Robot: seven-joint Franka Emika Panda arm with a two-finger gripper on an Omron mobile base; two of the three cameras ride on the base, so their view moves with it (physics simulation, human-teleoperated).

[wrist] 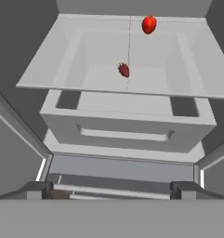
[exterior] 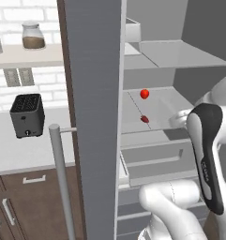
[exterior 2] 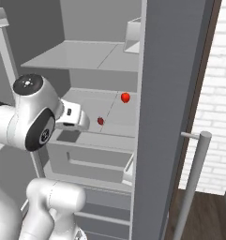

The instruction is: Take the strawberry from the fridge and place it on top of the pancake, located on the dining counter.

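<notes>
The tool [wrist: 111, 189] is spread wide with nothing between its jaws; in the hand view its two dark fingertips [wrist: 39, 189] stand far apart at the bottom, aimed into the open fridge [exterior 2: 170, 93]. It hangs in front of the fridge's lower part, facing the pale drawer [wrist: 127, 125] below the middle shelf [wrist: 76, 69], and is well apart from both fruits.

On that shelf lie two small red things. The nearer one, a darker red, pointed fruit [wrist: 124, 70], sits toward the middle of the shelf, close to the thin seam line that runs front to back. The brighter, rounder red fruit [wrist: 149, 24] sits at the shelf's back edge, just right of that seam in the hand view. Which of the two is the strawberry I cannot tell for certain; the darker one has the leafy top and the pointed shape. The two are apart from each other.

A higher shelf [exterior: 180, 54] sits above them, with a pale box-like bin [exterior 2: 133, 35] beside it.

Left of the open fridge door [exterior: 93, 117], with its silver bar handle [exterior: 60, 178], a dark toaster [exterior: 27, 115] stands on the wall tabletop [exterior: 20, 150], and a jar [exterior: 33, 36] sits on a shelf above.
</notes>
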